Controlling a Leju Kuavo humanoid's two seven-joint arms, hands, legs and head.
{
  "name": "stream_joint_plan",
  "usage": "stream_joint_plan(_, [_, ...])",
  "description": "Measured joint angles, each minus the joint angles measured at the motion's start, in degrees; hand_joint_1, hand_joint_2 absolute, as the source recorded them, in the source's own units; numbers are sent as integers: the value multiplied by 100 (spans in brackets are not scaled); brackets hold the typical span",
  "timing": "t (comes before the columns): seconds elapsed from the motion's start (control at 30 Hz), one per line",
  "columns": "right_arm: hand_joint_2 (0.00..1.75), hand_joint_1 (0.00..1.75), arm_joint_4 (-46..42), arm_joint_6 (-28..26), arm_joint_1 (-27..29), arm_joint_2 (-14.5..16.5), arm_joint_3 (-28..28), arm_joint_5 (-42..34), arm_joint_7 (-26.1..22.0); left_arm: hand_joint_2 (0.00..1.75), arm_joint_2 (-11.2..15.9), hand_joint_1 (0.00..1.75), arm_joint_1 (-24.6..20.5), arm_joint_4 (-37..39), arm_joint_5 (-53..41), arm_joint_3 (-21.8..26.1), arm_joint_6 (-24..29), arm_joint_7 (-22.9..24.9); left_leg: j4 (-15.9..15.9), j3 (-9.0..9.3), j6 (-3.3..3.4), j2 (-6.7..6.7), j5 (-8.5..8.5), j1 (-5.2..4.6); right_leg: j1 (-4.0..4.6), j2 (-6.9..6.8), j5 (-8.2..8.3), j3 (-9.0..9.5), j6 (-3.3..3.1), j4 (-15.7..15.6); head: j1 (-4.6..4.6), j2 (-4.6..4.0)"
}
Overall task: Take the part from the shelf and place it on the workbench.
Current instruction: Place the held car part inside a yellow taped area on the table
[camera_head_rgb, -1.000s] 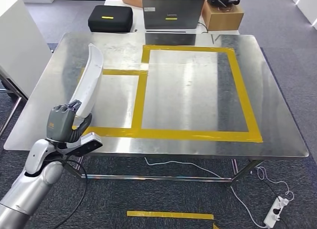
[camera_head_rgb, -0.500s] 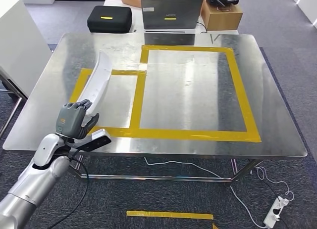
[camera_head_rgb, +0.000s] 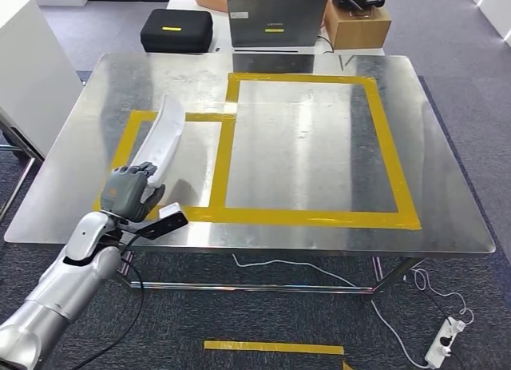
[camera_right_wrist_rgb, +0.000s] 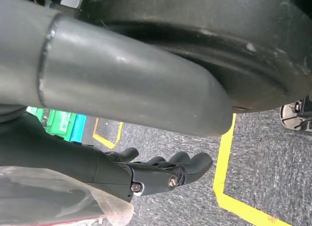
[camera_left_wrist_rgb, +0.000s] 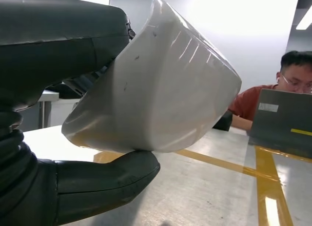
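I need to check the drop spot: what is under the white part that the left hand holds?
Under the white part lie the steel workbench and the smaller yellow tape frame. The left hand covers the part's lower end, so whether it touches the surface is hidden.

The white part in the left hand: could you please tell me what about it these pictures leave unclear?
- Head view: the left hand covers the lower end of the white part.
- Left wrist view: the part's far length is foreshortened.
- Whether it touches the workbench: cannot tell.
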Motion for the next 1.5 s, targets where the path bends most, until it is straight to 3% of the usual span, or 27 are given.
stream_joint_plan(0.53, [0, 0, 0, 9, 0, -2, 2, 5, 0, 175, -27, 175, -90, 287, -140, -57, -37, 202, 0, 0, 0, 0, 0, 0, 1, -1, 0, 0, 0, 0, 0, 0])
stream_joint_plan(0.67, [0, 0, 0, 25, 0, -2, 5, 13, -1, 175, -27, 0, -124, 461, -230, -66, -28, 236, 0, 0, 0, 0, 0, 0, 1, -1, 0, 1, 0, 0, 1, 0])
stream_joint_plan(1.13, [0, 0, 0, 22, -1, -2, 49, 20, 0, 175, -27, 0, -127, 711, -278, -94, 15, 211, -1, 0, 0, 0, 0, 0, 1, -1, 0, 1, 0, 0, 0, 0])
stream_joint_plan(1.27, [0, 0, 0, 30, -1, -2, 49, 20, -3, 0, -35, 0, -133, 737, -232, -94, -13, 209, -1, 0, 0, 0, 0, 0, 1, -1, 0, 0, 0, 0, 1, 0])
stream_joint_plan(1.5, [0, 0, 0, 60, 0, -2, 49, 17, -11, 0, -58, 0, -154, 746, -122, -94, -83, 191, -1, 0, 0, 0, 0, 0, 1, -1, 0, 0, 0, 0, 0, 0])
